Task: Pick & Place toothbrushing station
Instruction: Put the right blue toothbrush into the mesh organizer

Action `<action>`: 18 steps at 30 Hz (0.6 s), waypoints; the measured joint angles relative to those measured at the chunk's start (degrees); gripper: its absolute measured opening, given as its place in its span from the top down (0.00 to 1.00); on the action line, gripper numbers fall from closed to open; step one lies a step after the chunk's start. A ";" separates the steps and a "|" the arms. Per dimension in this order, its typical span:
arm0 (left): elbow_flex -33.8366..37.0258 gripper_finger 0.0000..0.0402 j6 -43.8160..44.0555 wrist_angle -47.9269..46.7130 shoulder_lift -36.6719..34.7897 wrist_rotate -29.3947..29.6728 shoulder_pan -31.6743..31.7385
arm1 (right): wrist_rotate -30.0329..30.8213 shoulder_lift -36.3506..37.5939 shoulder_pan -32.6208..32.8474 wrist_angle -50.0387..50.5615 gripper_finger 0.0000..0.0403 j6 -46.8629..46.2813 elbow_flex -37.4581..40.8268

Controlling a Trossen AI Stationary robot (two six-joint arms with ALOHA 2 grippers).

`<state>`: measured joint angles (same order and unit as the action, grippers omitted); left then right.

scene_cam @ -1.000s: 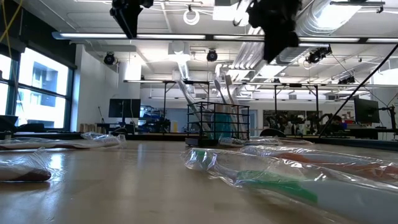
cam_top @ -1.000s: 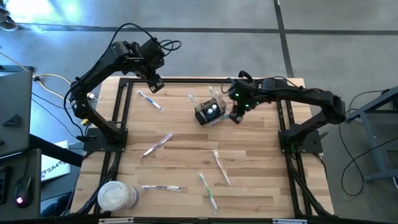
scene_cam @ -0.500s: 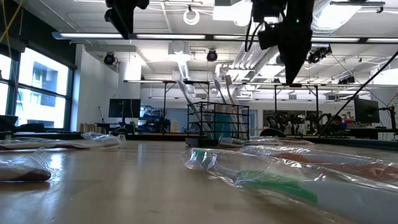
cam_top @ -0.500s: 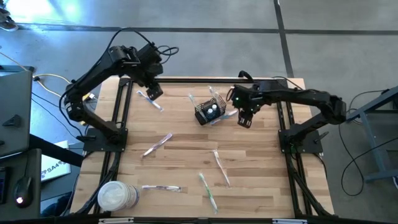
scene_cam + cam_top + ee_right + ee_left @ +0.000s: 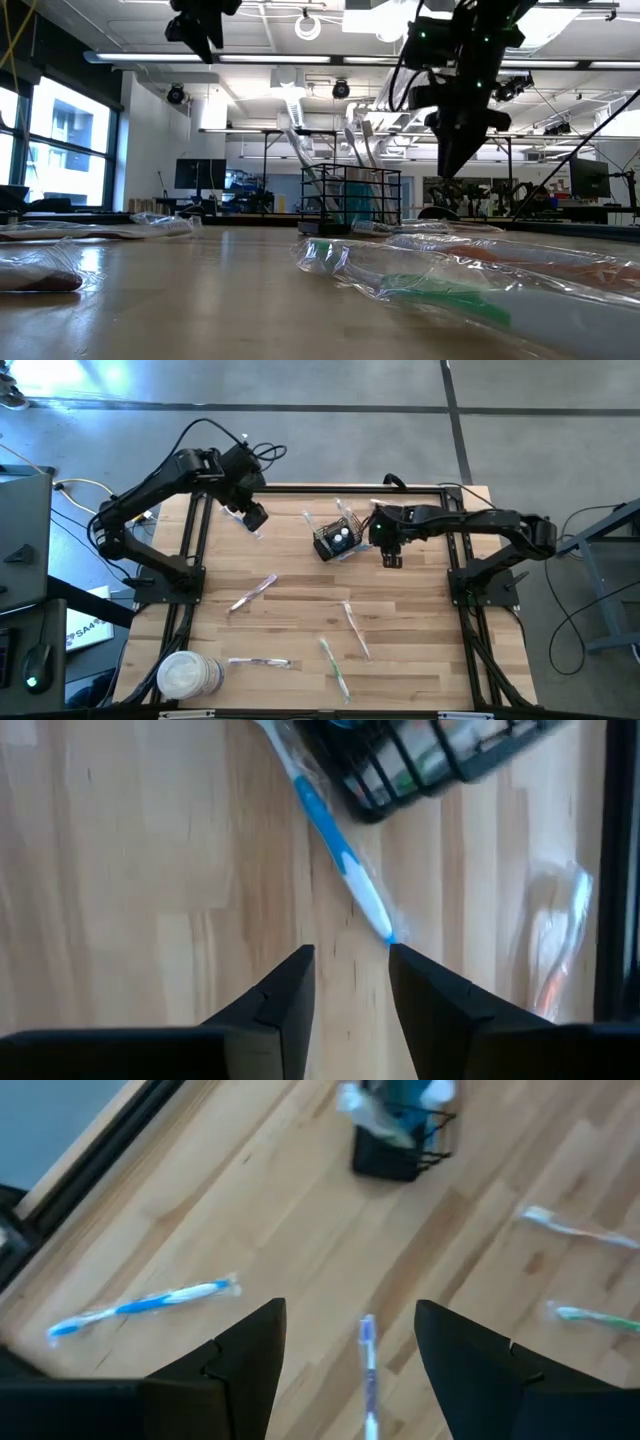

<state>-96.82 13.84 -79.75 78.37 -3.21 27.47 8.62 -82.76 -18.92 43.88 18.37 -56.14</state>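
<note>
While the left gripper (image 5: 256, 518) is hovering open at ten o'clock, the right gripper (image 5: 391, 559), empty and parted, is hanging at three o'clock of the wire-mesh basket (image 5: 334, 540).

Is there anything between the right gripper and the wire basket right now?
A wrapped blue toothbrush lies on the table between the right gripper and the black wire basket, one end by the basket's base, the other near the fingertips. The gripper hangs open above it, holding nothing. Nothing else visible stands between them.
</note>
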 joint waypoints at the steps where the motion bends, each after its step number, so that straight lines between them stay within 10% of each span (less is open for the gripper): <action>1: -0.02 0.45 0.50 0.37 -0.23 0.04 -0.88 | -0.17 0.00 -0.53 -0.94 0.69 1.17 0.71; 18: -0.02 0.45 5.95 0.82 -0.44 1.24 -5.41 | -13.53 -0.04 -11.39 -12.91 0.69 12.20 5.33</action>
<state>-96.84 19.79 -78.94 77.93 -1.98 22.06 -4.91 -82.81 -30.30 30.96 30.57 -50.81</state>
